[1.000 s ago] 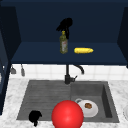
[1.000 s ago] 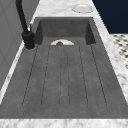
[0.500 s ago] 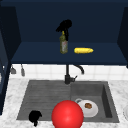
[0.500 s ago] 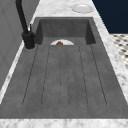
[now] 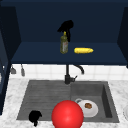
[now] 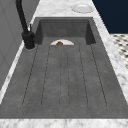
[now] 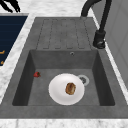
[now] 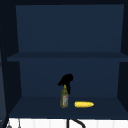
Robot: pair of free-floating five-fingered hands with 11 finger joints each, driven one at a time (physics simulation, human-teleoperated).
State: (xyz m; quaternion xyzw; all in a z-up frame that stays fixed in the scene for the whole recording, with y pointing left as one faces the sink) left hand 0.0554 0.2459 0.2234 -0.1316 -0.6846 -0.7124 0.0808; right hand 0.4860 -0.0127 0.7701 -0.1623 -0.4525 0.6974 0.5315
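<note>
Upper centre of frame, cabinet shelf: right hand is seen curled over the top of the bottle; whether it is gripped cannot be told.
Corn: corn cob is laid just right of bottle.
Lower left: left hand is held at sink front edge, fingers unclear.
Basin: plate is set right.

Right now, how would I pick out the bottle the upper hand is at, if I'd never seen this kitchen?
Look into the open dark blue cabinet above the sink and go to its bottom shelf. Near the middle stands the bottle, upright, with the right hand right over its top. It is the only tall, olive-green thing there; its neighbour to the right is a corn cob, yellow and lying flat.
</note>
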